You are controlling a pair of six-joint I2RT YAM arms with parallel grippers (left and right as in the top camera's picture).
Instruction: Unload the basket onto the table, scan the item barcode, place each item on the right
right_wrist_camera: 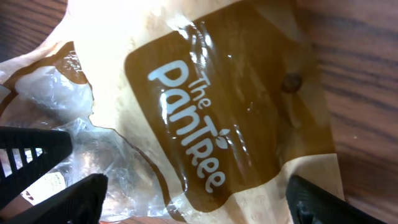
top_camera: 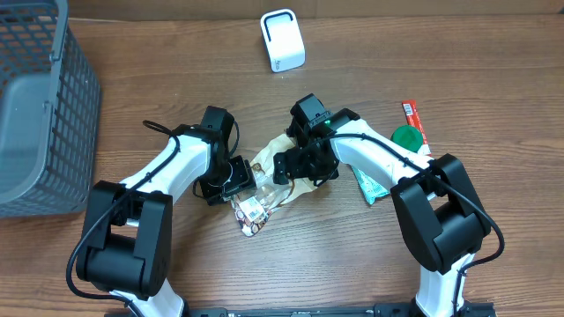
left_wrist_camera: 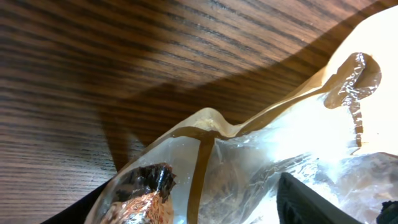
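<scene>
Snack bag position: The snack bag lies flat on the table at the centre, between my 2 arms and well apart from the scanner at the far edge.
Left gripper: The left gripper sits low over the bag's clear end, with 1 finger on each side of the film. I cannot tell whether it pinches the bag or only brackets it.
Right gripper: The right gripper hangs over the printed end with its jaws spread wide. Only the bag's face shows below them, so I read it as released.
Why both arms are here: I judge the bag to be limp. That would mean 1 gripper lifts an end while the other steadies it before any face can be turned toward the scanner.
Bag look: It has tan panels and a brown field lettered "The PanTree" in white. Glossy clear windows show pale contents.
Bag surface: It is crumpled and shiny, and in my view the glare off the film could trouble a scan.
Barcode: A pale patch shows at the near end of the bag in the overhead view. It is too small for me to tell whether it is the code.
Step in hand: I am getting hold of the bag, and the scan is not yet begun.
</scene>
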